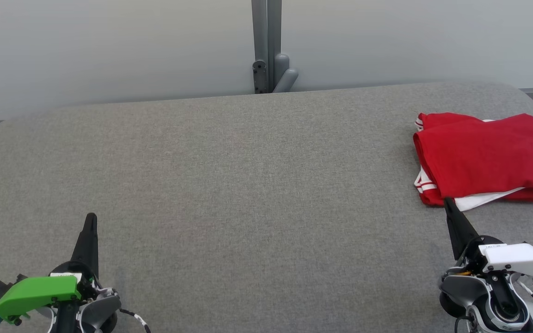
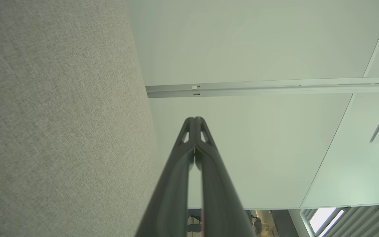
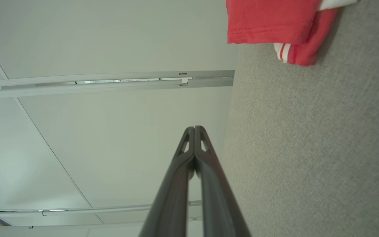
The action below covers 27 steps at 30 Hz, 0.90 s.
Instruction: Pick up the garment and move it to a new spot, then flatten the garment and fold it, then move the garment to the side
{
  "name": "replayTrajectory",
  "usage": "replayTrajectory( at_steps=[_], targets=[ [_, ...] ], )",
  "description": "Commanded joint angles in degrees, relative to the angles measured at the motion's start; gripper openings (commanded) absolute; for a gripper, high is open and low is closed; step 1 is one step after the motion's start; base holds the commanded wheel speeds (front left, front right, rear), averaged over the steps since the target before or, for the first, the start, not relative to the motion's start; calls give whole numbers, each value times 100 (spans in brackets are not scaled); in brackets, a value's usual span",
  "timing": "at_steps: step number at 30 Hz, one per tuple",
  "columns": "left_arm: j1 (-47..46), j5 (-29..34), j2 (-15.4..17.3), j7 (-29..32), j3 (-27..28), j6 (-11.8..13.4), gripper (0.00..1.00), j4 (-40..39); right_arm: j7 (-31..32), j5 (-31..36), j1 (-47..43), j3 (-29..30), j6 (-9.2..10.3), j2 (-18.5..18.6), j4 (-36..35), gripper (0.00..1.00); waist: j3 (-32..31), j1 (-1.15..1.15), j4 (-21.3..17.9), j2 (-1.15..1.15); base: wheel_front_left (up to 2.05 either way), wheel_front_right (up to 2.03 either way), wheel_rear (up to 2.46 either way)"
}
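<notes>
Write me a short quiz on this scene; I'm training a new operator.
1. True or false: the garment lies folded on the table's right side.
2. The left gripper is: A open, B shut, C gripping cloth.
3. Fill in: besides red, the garment shows ___ trim.
Key: 1 true; 2 B; 3 white.
</notes>
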<state>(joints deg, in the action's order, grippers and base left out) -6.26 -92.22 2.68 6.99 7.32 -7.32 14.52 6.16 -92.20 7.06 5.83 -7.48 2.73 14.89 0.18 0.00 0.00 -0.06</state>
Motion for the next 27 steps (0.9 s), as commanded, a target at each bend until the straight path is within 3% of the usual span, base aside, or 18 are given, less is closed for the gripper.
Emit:
replayTrajectory(
  at_steps=[1,27],
  targets=[
    [-64,-14,38,11,13,-31,0,-31,20,-39,6,8,-2,28,-22,0,0,0,0,6,0,0,0],
    [-64,-14,38,11,13,-31,0,-32,19,-39,6,7,-2,28,-22,0,0,0,0,6,0,0,0]
  ],
)
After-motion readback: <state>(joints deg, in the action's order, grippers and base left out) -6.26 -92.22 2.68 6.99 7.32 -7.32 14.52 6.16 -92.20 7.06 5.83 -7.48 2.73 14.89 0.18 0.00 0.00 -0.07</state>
